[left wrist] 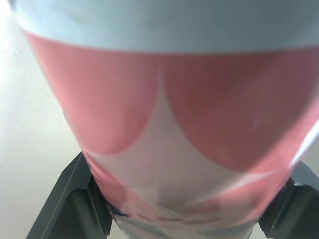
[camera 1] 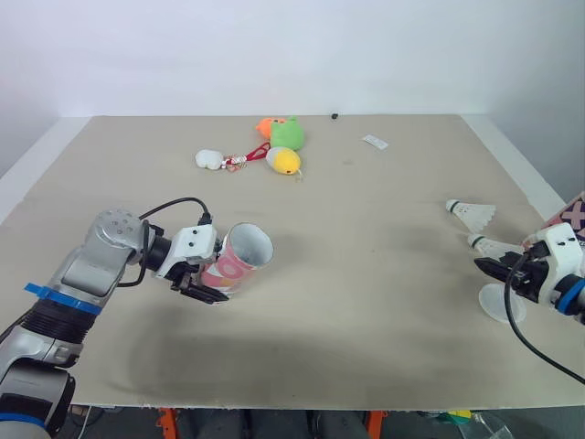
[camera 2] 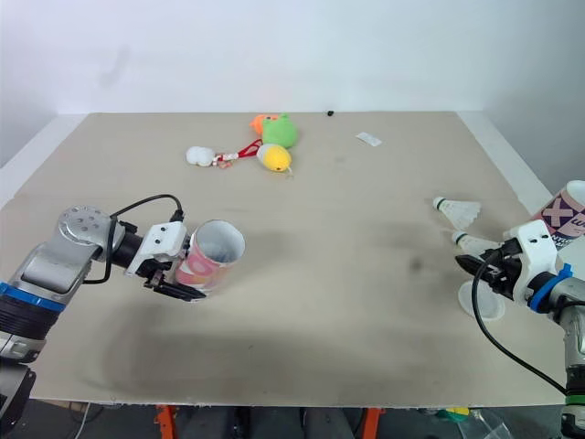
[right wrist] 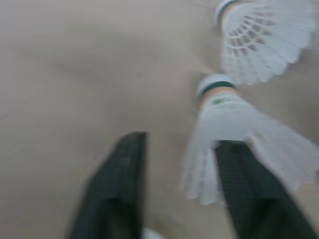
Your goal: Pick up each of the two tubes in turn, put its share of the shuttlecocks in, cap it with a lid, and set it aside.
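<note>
A pink and white tube (camera 1: 241,259) is tilted, its open mouth facing up and to the right, and my left gripper (camera 1: 203,276) is shut on its lower end. In the left wrist view the tube (left wrist: 169,124) sits between both fingers (left wrist: 65,199). At the right, my right gripper (camera 1: 490,268) is open just over the table, with one white shuttlecock (right wrist: 234,124) lying against one of its fingers (right wrist: 249,189). A second shuttlecock (camera 1: 472,213) lies a little farther back. A clear round lid (camera 1: 501,302) lies flat under the right wrist. Another patterned tube (camera 2: 567,212) stands at the right edge.
Several small plush toys lie at the back centre: a green and orange one (camera 1: 285,133), a yellow one (camera 1: 285,162) and a white one (camera 1: 209,160). A small white tag (camera 1: 375,142) lies farther right. The table's front edge (camera 1: 292,405) is close.
</note>
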Robot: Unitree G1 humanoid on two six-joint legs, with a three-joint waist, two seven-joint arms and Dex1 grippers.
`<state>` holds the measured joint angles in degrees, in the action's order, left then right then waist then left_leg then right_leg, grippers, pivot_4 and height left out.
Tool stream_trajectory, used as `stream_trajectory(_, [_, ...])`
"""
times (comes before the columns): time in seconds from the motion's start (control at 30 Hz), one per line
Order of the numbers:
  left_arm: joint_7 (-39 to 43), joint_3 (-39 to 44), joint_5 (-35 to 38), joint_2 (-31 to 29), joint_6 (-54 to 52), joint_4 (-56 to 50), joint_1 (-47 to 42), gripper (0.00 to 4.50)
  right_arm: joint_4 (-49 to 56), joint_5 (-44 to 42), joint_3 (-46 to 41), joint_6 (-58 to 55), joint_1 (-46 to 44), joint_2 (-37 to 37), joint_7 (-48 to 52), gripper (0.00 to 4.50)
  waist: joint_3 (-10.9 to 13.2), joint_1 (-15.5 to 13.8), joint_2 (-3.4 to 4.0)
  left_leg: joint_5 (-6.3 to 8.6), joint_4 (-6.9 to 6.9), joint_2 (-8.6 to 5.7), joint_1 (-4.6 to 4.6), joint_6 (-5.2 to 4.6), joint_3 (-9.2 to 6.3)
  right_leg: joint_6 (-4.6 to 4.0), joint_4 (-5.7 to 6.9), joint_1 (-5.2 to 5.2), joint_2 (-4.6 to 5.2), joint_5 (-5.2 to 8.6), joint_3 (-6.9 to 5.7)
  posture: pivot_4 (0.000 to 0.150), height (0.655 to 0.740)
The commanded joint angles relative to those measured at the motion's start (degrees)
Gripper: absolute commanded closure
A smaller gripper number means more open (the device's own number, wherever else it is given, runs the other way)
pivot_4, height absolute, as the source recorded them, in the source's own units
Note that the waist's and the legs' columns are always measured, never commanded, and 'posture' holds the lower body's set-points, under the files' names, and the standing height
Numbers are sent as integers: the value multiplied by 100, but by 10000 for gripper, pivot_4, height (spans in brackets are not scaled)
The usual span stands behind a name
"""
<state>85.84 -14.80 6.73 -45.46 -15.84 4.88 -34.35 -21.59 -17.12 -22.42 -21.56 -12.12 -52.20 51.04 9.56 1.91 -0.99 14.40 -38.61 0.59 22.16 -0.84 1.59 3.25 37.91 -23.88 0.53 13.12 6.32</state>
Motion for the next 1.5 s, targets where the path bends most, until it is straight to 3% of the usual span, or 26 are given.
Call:
stream_trajectory(0.03, [-3, -211, -43, 39, -115, -112, 107, 14236, -32, -9, -29, 162, -132, -24, -49, 39050, 0, 0, 0, 0, 0, 0, 0, 0, 0, 0, 0, 0, 0, 0, 0, 1500, 7323])
stream_trajectory(0.07, [-6, -207, -37, 36, -133, -136, 110, 14236, 6, -29, -37, 164, -112, -33, -24, 43618, 0, 0, 0, 0, 0, 0, 0, 0, 0, 0, 0, 0, 0, 0, 0, 1500, 7323])
stream_trajectory(0.1, [-12, -202, -30, 34, -148, -155, 113, 14236, 90, -83, -72, 140, -75, -50, 30, 44427, 0, 0, 0, 0, 0, 0, 0, 0, 0, 0, 0, 0, 0, 0, 0, 1500, 7323])
stream_trajectory(0.27, [-19, -200, -31, 33, -149, -137, 92, 14236, 1193, -675, -297, -291, 241, -250, 657, 44427, 0, -1, 4, 0, 1, 1, 4, -1, -1, 4, -1, -3, 0, -1, 0, 1500, 7323])
stream_trajectory(0.37, [-7, -206, -33, 38, -129, -107, 73, 14236, 2484, -1459, -291, -910, 264, -398, 1123, 44427, 3, 1, 13, 0, 1, 1, 5, -1, -3, 6, -1, -3, 0, -1, 0, 1500, 7323])
stream_trajectory(0.47, [6, -222, -45, 67, -105, -40, 8, 14236, 3871, -2325, 86, -1446, -54, -459, 1424, 44427, 2, 6, 16, 1, 1, 2, 6, -1, -11, 10, 0, -6, 0, -5, 4, 1500, 7323])
stream_trajectory(0.57, [24, -239, -65, 96, -73, 46, -65, 14236, 4603, -2381, 932, -1487, -766, -381, 1472, 44427, 5, -8, 4, 0, 0, 5, 5, -1, -17, 7, -1, -3, -4, -4, -10, 1500, 7323])
stream_trajectory(0.73, [49, -271, -86, 137, -27, 151, -147, 14236, 4092, -1207, 2600, -896, -2491, 208, 1463, 44427, 5, -26, 0, -1, -4, 8, 20, 0, -13, -18, -14, -7, -1, 9, -13, 1500, 7323])
stream_trajectory(0.83, [59, -284, -104, 152, -31, 185, -175, 14236, 3808, -926, 3182, -733, -3279, 630, 1668, 44427, 3, -68, 2, -2, -7, 8, 51, 0, -2, -12, -35, -31, 5, -7, -9, 1500, 7323])
stream_trajectory(1.0, [4, -258, -133, 139, -86, 154, -147, 14236, 3579, -636, 3848, -328, -3937, 1017, 2321, 44427, 1, -89, 2, 0, -10, 0, 100, -2, -28, -21, -49, -48, 31, -25, -58, 1500, 7323])
stream_trajectory(1.2, [-24, -220, -126, 101, -72, 150, -85, 14236, 3204, -210, 4361, -33, -4283, 1404, 2630, 44427, 1, -66, 3, -1, -17, 3, 97, -2, -30, -12, -52, -45, 37, -26, -79, 1500, 7323])
stream_trajectory(1.33, [-30, -208, -125, 94, -59, 132, -63, 14236, 3014, -16, 4479, 104, -4405, 1567, 2774, 32729, 1, -69, 2, -6, -18, 9, 94, -4, -37, -14, -49, -44, 36, -27, -98, 1500, 7323])
stream_trajectory(1.5, [-47, -213, -109, 117, -77, 87, -41, 14236, 3249, -646, 3853, -215, -4321, 1476, 2920, 11890, 2, -69, 3, -6, -19, 7, 98, -4, -41, -47, -50, -44, 41, -45, -102, 1500, 7323])
